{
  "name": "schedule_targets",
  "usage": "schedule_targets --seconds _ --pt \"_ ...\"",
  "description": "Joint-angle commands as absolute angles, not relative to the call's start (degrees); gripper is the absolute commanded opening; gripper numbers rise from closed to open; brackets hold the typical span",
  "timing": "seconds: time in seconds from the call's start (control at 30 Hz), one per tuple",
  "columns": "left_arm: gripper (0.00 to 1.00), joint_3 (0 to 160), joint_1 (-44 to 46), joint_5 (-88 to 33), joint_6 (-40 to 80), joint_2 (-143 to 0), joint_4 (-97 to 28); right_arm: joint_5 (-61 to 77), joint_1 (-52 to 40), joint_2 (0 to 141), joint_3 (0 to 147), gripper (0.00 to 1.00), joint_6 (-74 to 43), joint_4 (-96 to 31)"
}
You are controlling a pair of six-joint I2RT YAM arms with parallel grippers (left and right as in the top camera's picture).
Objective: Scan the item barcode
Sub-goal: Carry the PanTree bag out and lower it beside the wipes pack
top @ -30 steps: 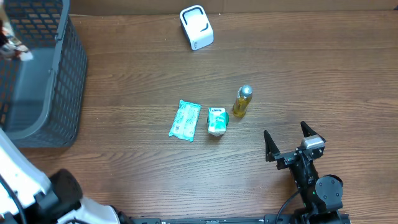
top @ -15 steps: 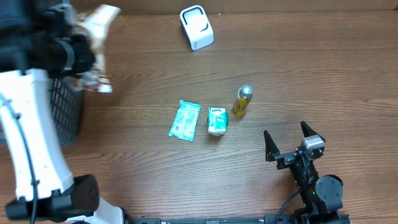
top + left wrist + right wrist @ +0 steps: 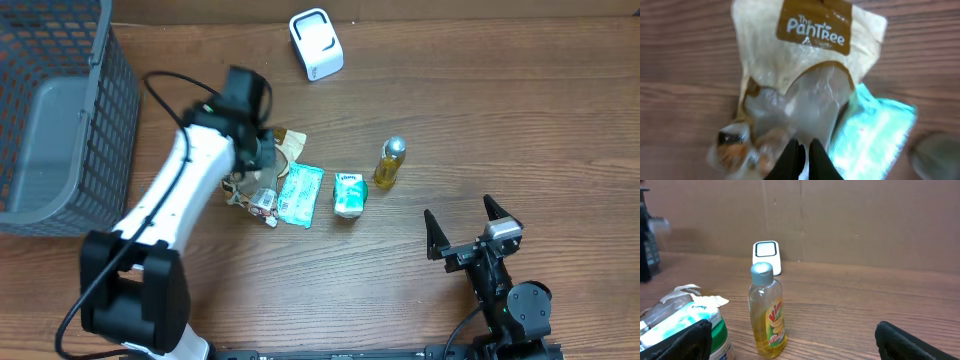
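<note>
The left claw (image 3: pixel 804 149), pinched shut on the clear window of a snack pouch (image 3: pixel 812 55), has swung across from the basket (image 3: pixel 60 120) within the last second. It now holds the snack pouch low over the surface (image 3: pixel 520 100), just beside a teal packet (image 3: pixel 300 193). The white scanner (image 3: pixel 316 44) stands well beyond the claw, so the barcode probably still has to be presented. The right claw (image 3: pixel 463 228) waits spread wide and empty.

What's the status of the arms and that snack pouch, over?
Left gripper shut on snack pouch, low over the table. Right gripper open, holding nothing. Pouch edge against teal pack; white scanner at the far edge.
</note>
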State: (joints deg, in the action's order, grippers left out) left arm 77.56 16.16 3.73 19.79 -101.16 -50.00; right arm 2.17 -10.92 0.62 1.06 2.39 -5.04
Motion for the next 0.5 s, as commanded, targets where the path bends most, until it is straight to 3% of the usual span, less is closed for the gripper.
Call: schedule_targets --seconds 0.0,0.47 --pt "0.04 71.72 19.05 11.35 23.86 -100.84 -45.23 2.24 -10.74 0.16 0.47 1.00 2.66 -4.67" --pt "0.04 66.89 22.50 14.24 23.79 -100.86 -45.43 2.24 -10.74 0.16 0.47 1.00 2.66 -4.69"
